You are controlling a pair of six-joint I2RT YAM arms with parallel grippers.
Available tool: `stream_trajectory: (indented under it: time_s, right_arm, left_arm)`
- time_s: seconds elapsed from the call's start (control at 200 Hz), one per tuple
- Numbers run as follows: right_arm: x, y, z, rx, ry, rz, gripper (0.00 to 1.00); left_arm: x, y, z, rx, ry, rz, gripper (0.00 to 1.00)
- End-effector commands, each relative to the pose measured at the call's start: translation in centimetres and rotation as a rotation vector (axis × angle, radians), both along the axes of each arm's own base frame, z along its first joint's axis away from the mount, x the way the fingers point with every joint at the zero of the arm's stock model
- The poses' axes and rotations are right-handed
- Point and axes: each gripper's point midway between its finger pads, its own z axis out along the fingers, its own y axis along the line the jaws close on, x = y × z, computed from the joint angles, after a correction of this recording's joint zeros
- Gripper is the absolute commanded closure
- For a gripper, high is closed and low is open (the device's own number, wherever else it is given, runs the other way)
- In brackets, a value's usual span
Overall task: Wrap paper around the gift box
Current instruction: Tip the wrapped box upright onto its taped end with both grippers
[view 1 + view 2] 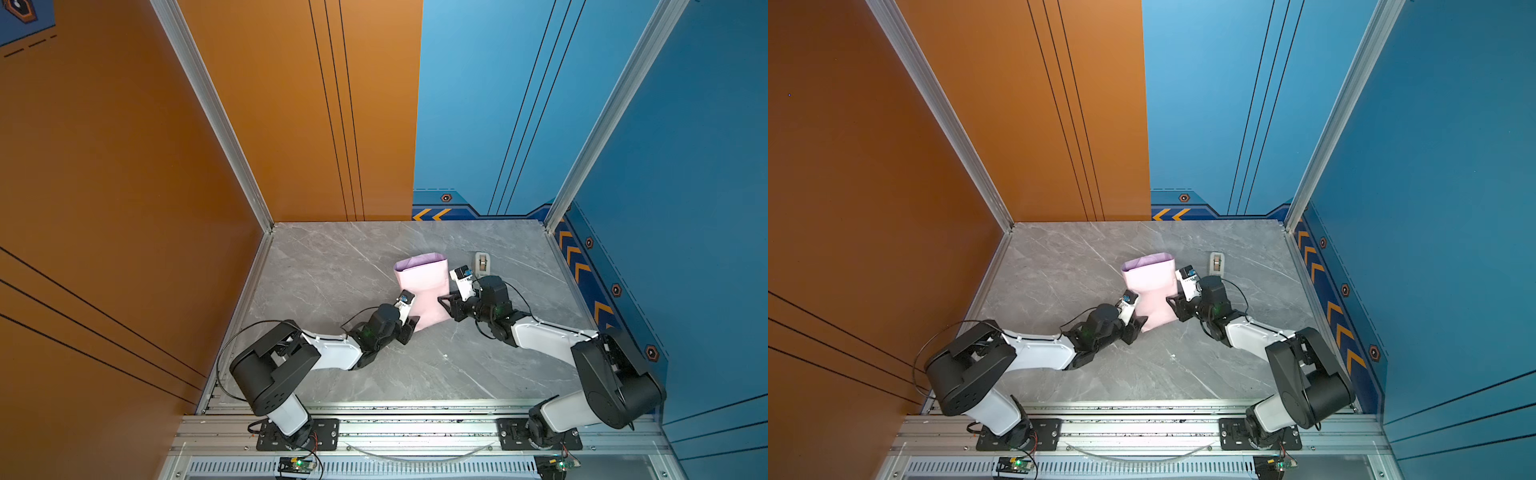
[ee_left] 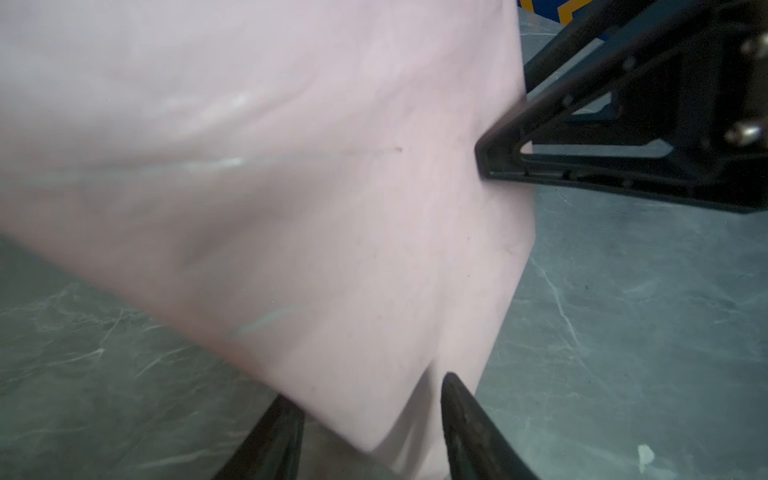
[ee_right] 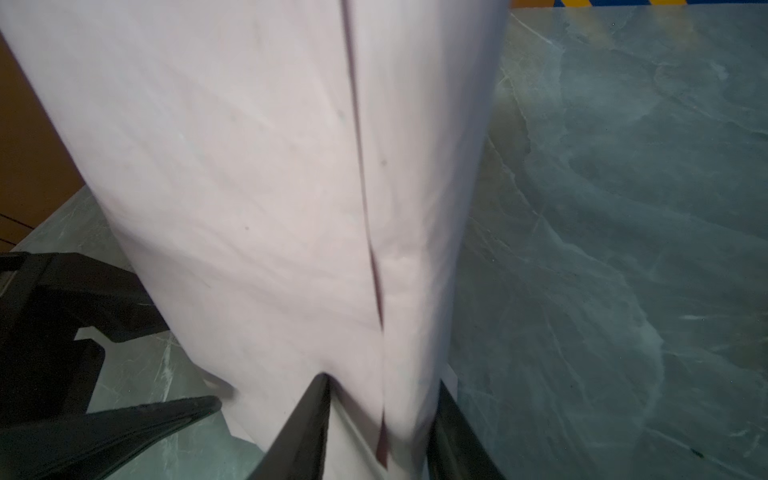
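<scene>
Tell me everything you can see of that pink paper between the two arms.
The paper is a thin, creased sheet, pale pink outside and lilac inside, folded into a sleeve whose far end gapes open. An overlapping edge runs along its length. It sits over the middle of the grey table. The left hand grips its near corner, and the right hand grips its right side. Whatever is inside is hidden.

One sheet of paper (image 1: 424,286), pink outside and lilac inside

One beige tape dispenser (image 1: 482,262)

Two robot arms: the left arm (image 1: 332,353) and the right arm (image 1: 544,336)

Two grippers: the left gripper (image 1: 413,325) and the right gripper (image 1: 446,303)

One grey marbled table (image 1: 332,266)

One small white scrap (image 2: 645,457) on it
</scene>
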Motion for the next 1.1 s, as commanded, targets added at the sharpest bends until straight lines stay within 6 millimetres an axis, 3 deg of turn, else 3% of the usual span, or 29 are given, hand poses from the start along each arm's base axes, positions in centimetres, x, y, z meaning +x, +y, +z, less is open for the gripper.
stream_trajectory:
  time_s: [0.0,0.19,0.35,0.491,0.626,0.801,0.976,1.096]
  right_arm:
    - [-0.8,-0.3,0.2,-0.002,-0.037,-0.011,0.58]
    - [-2.3,-1.9,0.2,0.000,-0.033,-0.061,0.43]
    - [-2.9,-3.0,2.6,0.063,-0.060,-0.087,0.36]
    - [-2.4,-2.3,4.6,0.112,-0.084,-0.033,0.34]
    - [-1.5,-1.2,4.2,0.131,-0.052,0.012,0.34]
    - [-1.3,0.1,2.5,0.148,0.005,0.060,0.40]
    - [-3.0,0.3,1.0,0.139,0.047,0.074,0.58]
    - [-4.2,0.2,-0.1,0.124,0.066,0.068,0.63]
  left_arm:
    - [-0.4,0.3,1.3,-0.011,-0.063,0.009,0.45]
    - [-1.4,0.9,0.7,0.013,-0.063,0.017,0.34]
    - [-1.2,1.4,2.2,-0.012,-0.095,0.051,0.24]
    - [-0.6,1.2,4.0,-0.052,-0.120,0.066,0.21]
    - [0.0,0.4,4.0,-0.063,-0.114,0.053,0.22]
    - [0.2,0.0,1.3,-0.035,-0.066,0.049,0.31]
    - [-0.5,-0.7,0.0,-0.002,-0.051,-0.006,0.40]
    - [-1.1,-0.3,-1.4,0.054,-0.054,-0.029,0.43]
